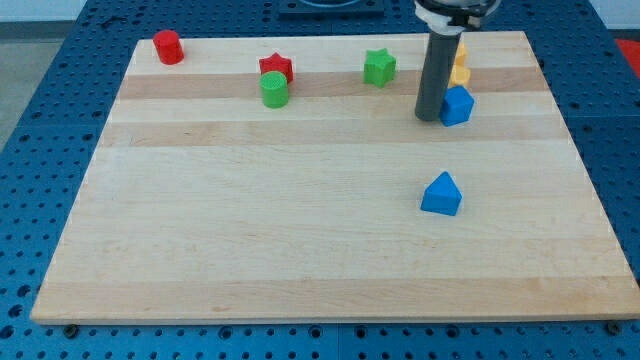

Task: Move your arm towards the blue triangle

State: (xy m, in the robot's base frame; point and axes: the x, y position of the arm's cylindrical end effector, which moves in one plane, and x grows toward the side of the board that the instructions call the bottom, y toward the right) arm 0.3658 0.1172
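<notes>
**A:** Where was the small blue triangular block (441, 194) on the pale wooden board (300, 240)?

**B:** Alone in the right half, at about four o'clock from the board's centre, well apart from every other block.

**A:** And my tip (428, 118)?

**B:** It stood at twelve o'clock from that triangle, slightly toward eleven, with open wood between the two. The dark rod came straight down from the view's top. Just beside the tip, at three o'clock, sat a second blue block (457, 105), chunky and many-sided; whether they touched I could not tell. A yellow block (460, 68) showed partly behind the rod, at one o'clock from the tip, its shape unclear.

**A:** Any fingers clenched or released?

**B:** None to report; the arm ended in the bare rod, grasping nothing.

**A:** The remaining blocks?

**B:** A green star (379, 67) at ten o'clock from the tip. Further left, a red star (276, 67) with a green cylinder (274, 90) touching it at six o'clock. A red cylinder (167, 47) stood near the board's far-left corner.
</notes>
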